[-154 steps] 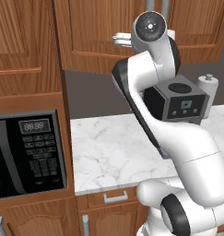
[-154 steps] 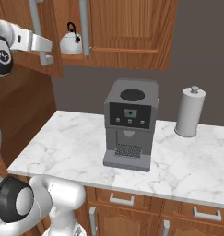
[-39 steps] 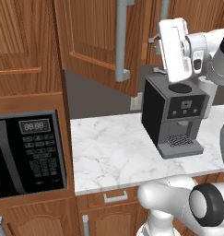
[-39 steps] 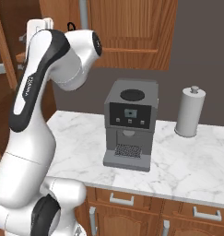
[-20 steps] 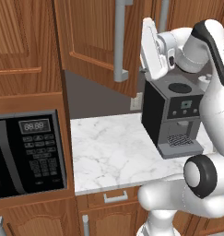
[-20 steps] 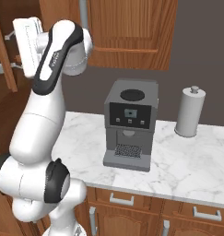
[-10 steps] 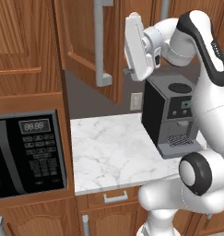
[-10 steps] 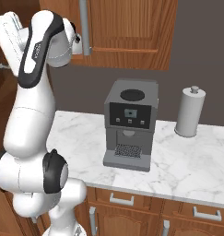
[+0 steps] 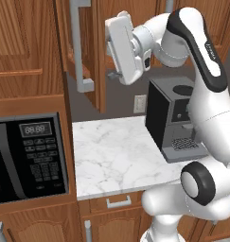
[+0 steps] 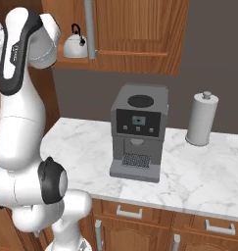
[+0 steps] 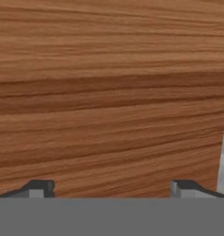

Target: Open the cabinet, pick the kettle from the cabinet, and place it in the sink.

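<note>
Wood fills my view: the cabinet (image 9: 83,52) door has swung partly open. My pincer (image 11: 111,186) is open and holds nothing. Next I can reach the kettle (image 10: 74,44) on its shelf.

At the left of the left base view, the microwave (image 9: 26,158) display reads "88:88"; its keypad labels are too small to read.
</note>
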Controlling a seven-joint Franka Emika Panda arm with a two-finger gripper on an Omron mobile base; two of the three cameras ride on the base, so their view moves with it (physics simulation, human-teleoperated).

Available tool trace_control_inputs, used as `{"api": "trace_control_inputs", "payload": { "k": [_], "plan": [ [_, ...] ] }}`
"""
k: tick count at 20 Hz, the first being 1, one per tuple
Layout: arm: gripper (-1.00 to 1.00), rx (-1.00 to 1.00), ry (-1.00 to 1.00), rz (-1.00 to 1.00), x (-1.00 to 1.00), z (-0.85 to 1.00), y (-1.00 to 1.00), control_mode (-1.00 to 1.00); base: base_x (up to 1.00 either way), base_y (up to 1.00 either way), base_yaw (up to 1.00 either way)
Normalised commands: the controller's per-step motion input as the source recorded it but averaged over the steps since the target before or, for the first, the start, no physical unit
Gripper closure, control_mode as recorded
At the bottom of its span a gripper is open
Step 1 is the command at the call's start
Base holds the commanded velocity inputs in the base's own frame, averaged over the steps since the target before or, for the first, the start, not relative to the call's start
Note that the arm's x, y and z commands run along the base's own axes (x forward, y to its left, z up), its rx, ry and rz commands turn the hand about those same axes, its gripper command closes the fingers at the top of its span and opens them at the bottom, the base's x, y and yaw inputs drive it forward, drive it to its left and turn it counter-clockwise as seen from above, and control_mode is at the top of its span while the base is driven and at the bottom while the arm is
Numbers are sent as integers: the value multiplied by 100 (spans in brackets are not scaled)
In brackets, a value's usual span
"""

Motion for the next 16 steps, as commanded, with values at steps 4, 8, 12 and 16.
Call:
{"api": "trace_control_inputs", "payload": {
  "k": [4, 8, 12, 16],
  "plan": [
    [-100, 4, -9, 0, -8, -7, 34, -100, 0, 0, 0],
    [-100, 6, -9, 0, -5, -10, 40, -100, 0, 0, 0],
    [-100, 7, -5, 0, -3, -12, 38, -100, 0, 0, 0],
    [-100, 10, -2, 0, 0, -13, 32, -100, 0, 0, 0]
  ]
}}
